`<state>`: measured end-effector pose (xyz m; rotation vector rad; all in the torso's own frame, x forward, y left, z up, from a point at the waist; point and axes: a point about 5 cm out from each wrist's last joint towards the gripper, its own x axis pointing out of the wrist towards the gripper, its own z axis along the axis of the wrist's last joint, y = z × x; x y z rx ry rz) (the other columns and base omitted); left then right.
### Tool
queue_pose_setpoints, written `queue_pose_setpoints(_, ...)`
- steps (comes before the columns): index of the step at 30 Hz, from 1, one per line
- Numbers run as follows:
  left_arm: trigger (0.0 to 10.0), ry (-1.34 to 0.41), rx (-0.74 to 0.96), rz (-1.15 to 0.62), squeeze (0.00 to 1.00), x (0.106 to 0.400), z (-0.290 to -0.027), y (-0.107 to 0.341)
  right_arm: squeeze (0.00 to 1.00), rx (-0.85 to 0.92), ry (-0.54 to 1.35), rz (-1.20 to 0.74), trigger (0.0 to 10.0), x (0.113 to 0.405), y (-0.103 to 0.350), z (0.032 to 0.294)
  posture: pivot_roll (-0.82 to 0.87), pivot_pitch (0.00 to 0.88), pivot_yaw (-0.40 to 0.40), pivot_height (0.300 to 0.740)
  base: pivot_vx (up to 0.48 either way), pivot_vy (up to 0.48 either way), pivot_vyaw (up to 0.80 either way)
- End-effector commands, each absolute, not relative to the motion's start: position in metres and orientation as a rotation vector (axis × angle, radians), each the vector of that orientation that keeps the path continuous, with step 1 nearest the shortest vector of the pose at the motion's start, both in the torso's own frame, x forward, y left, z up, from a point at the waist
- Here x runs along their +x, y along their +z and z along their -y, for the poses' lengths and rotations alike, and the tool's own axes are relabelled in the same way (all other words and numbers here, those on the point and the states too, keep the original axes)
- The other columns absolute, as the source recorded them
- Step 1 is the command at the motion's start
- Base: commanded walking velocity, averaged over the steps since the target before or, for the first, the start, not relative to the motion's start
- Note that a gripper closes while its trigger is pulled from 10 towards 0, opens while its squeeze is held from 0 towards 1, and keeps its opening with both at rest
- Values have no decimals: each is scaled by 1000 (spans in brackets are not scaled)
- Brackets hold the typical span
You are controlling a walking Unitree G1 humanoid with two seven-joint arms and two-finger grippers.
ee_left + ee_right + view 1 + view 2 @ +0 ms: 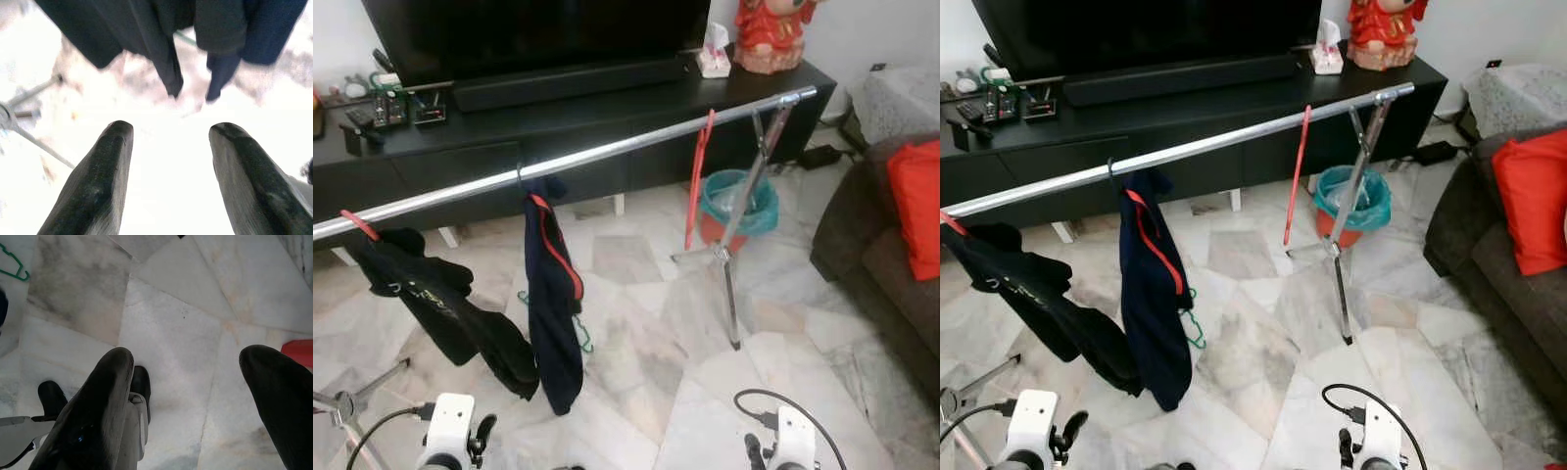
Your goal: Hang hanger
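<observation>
A long silver clothes rail (607,152) crosses in front of me, running from near left to far right, where it rests on a metal stand (734,264). An empty red hanger (698,181) hangs on the rail toward its far right end, just left of the stand. Near the middle of the rail hangs a navy garment with red trim (553,304), and at the left end a black garment (440,308) hangs on another red hanger (360,225). A green hanger (579,328) lies on the marble floor (646,343) just beside the navy garment. Behind the rail stands a black TV cabinet (607,117) with a television (538,34), and a teal bucket (744,201) sits on the floor behind the stand. A dark sofa with a red cushion (915,206) is at the right. My left end effector (168,161) is low, fingers spread, holding nothing, pointing toward the dark garments. My right end effector (188,401) is also spread and empty, above the floor.
</observation>
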<state>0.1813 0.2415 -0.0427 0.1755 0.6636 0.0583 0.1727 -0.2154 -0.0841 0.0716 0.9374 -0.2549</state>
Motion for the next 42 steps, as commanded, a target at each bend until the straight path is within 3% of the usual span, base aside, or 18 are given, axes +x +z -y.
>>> queue_pose_setpoints(1,10000,53,184,-720,0,174,-236,-55,0,59,-241,-962,10000,168,-87,214,-12,67,-31,740,0,0,0)
queue_pose_setpoints(10,10000,99,156,-904,0,164,-227,-80,0,15,-202,-988,10000,167,-88,212,-29,46,-54,740,0,0,0)
queue_pose_setpoints(42,10000,81,149,-939,0,156,-221,-87,0,24,-216,-1007,10000,162,-89,218,-42,25,-35,740,0,0,0)
